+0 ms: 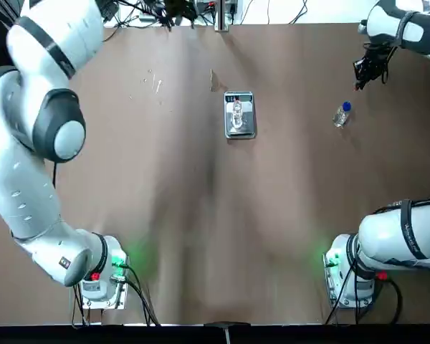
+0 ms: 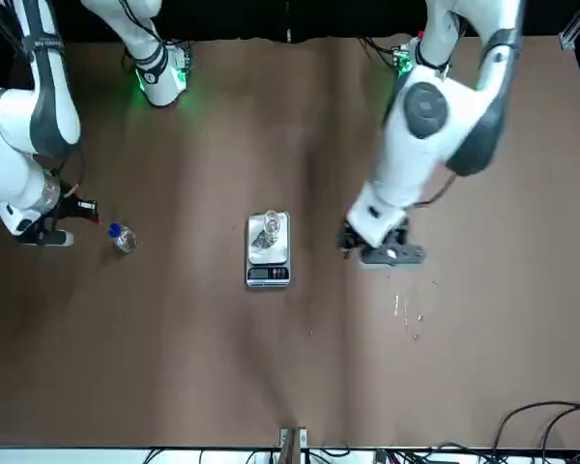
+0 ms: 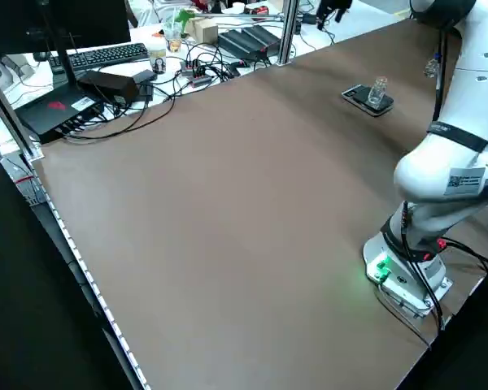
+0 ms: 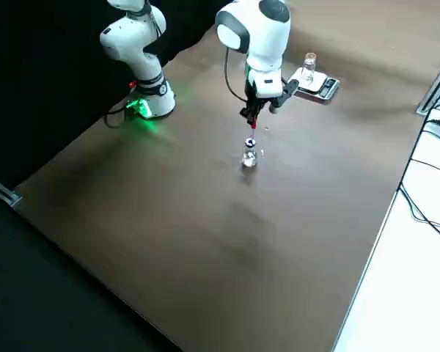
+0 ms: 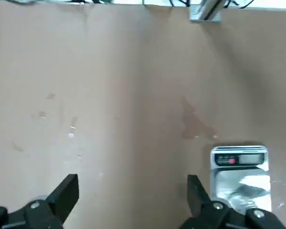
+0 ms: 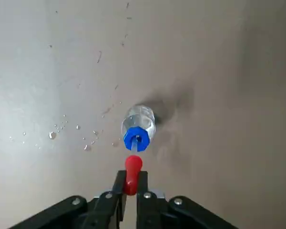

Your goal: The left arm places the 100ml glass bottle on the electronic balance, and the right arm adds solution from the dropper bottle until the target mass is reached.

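Note:
The 100ml glass bottle [image 1: 236,111] stands upright on the steel pan of the electronic balance [image 1: 240,130] at mid-table, with its display [image 2: 268,275] at the far end from me. The dropper bottle [image 1: 341,115] with its blue cap [image 6: 135,139] stands on the table at the far right. Above it, my right gripper [image 6: 131,183] is shut on the red dropper tip [image 6: 132,168], which hangs just clear of the cap. My left gripper [image 5: 131,191] is open and empty, raised above the table left of the balance [image 5: 239,176]; it shows at the top edge of the top view.
Water droplets [image 1: 155,83] lie on the table at the far left, and more [image 6: 62,129] beside the dropper bottle. Cables, a keyboard and boxes [image 3: 106,73] crowd the bench beyond the far edge. A metal post [image 1: 221,18] stands at the far edge.

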Robot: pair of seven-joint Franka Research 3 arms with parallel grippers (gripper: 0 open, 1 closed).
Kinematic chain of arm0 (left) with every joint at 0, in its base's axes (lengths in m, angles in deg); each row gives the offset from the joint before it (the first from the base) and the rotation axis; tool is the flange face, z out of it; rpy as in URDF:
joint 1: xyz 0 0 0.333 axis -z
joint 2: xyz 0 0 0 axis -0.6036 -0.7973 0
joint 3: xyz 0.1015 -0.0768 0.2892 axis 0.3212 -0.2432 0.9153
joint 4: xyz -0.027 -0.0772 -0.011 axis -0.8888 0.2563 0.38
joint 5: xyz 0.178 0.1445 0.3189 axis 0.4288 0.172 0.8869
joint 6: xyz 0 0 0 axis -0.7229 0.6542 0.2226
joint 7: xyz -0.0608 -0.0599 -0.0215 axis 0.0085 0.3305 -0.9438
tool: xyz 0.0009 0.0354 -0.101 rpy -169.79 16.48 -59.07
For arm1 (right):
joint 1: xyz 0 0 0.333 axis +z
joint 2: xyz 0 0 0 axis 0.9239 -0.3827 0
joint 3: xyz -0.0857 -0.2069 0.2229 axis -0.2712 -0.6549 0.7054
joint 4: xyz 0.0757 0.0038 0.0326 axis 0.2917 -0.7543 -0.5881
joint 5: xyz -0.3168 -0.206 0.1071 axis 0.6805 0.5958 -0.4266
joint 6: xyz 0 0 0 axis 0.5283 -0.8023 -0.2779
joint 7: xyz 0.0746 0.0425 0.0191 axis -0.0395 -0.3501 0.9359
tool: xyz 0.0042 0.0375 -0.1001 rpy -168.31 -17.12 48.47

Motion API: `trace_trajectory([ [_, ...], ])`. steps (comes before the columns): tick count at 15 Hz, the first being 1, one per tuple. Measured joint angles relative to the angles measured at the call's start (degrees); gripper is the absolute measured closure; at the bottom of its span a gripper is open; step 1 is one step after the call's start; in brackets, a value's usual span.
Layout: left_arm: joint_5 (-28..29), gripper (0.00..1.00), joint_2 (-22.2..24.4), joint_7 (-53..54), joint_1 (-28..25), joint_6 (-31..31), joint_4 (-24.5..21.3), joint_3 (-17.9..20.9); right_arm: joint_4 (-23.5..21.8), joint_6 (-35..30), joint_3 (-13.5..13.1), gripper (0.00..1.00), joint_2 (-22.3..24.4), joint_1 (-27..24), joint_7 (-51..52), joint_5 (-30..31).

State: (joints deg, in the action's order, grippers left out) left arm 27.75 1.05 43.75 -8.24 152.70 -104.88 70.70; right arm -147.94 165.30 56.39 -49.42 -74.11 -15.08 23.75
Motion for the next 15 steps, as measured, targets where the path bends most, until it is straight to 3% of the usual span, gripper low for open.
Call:
trace_trajectory([
  [5,0.0,0.0,2.38,14.28,-6.48,-6.22,-0.06,-0.09,4.27,-5.52,0.01,0.87,0.94,0.0,-0.01,0.0],
  [15,0.0,0.0,10.03,26.34,-12.02,-16.82,-0.07,-0.05,8.68,-8.32,0.16,0.87,0.95,0.27,-0.01,0.0],
])
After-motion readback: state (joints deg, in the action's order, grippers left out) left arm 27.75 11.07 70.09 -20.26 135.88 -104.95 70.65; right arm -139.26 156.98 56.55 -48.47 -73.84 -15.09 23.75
